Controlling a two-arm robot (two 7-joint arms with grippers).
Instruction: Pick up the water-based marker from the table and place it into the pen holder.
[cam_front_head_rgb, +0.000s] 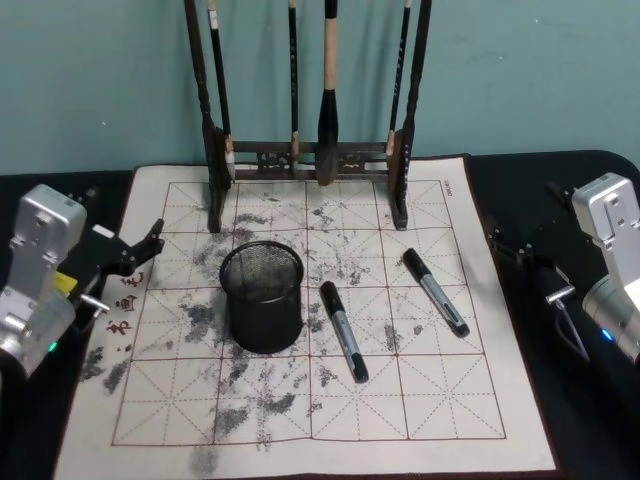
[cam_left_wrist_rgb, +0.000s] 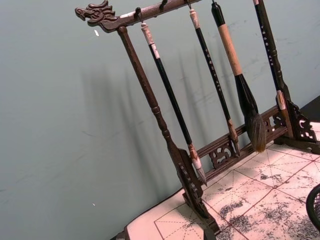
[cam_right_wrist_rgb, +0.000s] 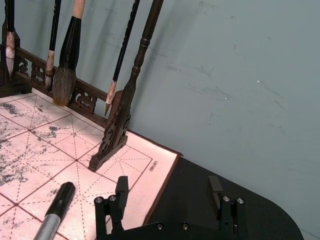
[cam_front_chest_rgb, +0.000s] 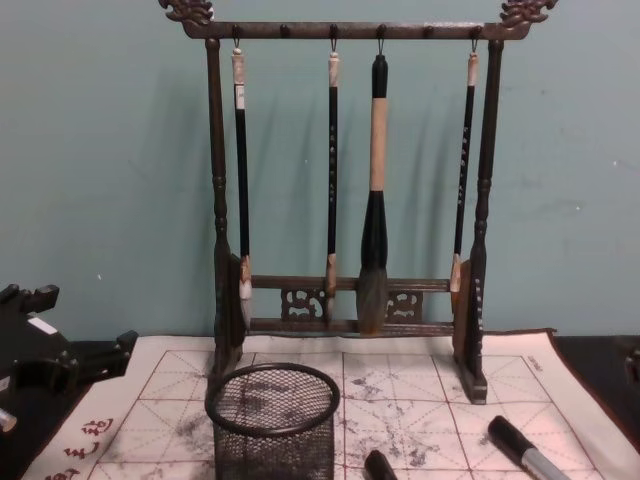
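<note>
1. Starting nearest the robot, a white grid mat (cam_front_head_rgb: 300, 425) blotched with ink covers the middle of the black bench (cam_front_head_rgb: 590, 440).
2. Two markers lie flat on the mat. The near marker (cam_front_head_rgb: 343, 330) is just beside the pen holder (cam_front_head_rgb: 262, 297), at its 4 o'clock, and does not touch it. The far marker (cam_front_head_rgb: 435, 291) lies out at about the holder's 3 o'clock, well apart from it and slanted much the same way. I cannot tell which of the two the task means.
3. The pen holder stands upright on the mat, and as far as the head view shows, nothing is inside it.
4. The left gripper (cam_front_head_rgb: 135, 250) sits at the holder's 9 o'clock, over the mat's left edge, with its fingers spread and nothing between them.
5. The right gripper (cam_right_wrist_rgb: 168, 192) sits beyond the mat's right edge, above the bench, with its fingers apart and empty. The far marker's cap is near it.
6. At 12 o'clock, the brush rack (cam_front_head_rgb: 400, 150) stands at the back of the mat with four brushes hanging from it.
7. By my judgement, no part of the task is done. Reaching for a marker, gripping it, lifting it, carrying it over the holder and dropping it in are all left to do.
</note>
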